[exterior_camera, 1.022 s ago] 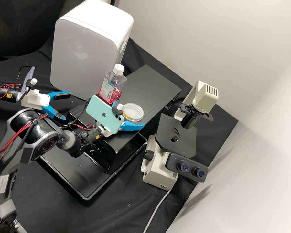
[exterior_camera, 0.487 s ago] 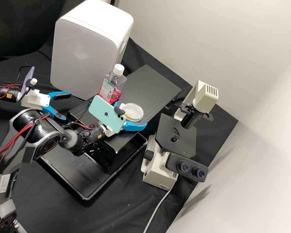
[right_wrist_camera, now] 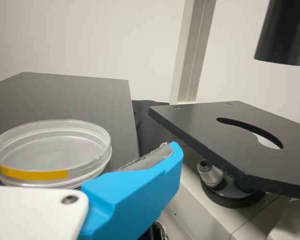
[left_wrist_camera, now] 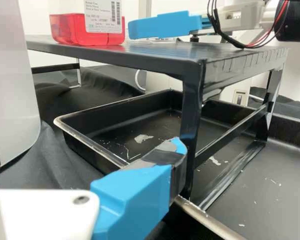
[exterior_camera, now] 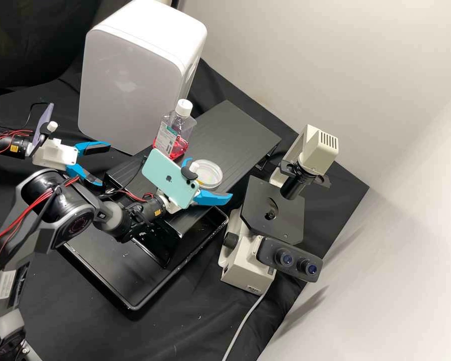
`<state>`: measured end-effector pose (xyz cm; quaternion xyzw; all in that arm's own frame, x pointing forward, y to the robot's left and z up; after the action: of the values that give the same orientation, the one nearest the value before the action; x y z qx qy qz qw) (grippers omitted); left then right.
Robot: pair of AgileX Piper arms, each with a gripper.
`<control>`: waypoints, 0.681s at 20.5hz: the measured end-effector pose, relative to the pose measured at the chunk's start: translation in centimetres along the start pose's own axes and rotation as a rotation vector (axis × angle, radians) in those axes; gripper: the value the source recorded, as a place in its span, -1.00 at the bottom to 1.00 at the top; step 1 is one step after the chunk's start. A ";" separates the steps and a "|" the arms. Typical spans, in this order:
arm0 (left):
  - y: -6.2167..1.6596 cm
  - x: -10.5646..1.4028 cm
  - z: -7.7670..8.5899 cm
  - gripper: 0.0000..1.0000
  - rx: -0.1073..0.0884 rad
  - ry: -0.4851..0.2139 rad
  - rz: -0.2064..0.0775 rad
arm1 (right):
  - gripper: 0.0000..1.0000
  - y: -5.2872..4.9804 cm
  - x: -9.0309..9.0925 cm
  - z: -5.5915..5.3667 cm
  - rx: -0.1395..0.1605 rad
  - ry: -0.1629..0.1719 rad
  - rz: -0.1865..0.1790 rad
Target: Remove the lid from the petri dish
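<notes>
Your right claw stands open, straddling the petri dish, placed to pinch its lid.

Dark grey jointed arms, red and black cables, white wrist housings, bright blue grey-padded fingers.

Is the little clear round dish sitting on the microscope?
No, the petri dish rests on the black raised shelf, beside the microscope.
</notes>
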<state>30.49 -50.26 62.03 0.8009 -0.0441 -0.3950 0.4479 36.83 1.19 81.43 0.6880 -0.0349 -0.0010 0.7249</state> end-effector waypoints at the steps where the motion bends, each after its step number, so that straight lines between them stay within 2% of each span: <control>1: 0.00 0.0 0.0 1.00 0.000 0.000 0.000 | 1.00 0.1 0.0 0.0 0.000 -0.001 0.003; 14: 0.00 0.0 0.0 1.00 0.000 0.000 0.000 | 1.00 0.6 -0.1 -0.4 0.001 0.011 0.016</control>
<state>30.49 -50.26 62.03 0.8009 -0.0441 -0.3950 0.4479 36.69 1.61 82.00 0.6881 -0.0366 0.0085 0.7247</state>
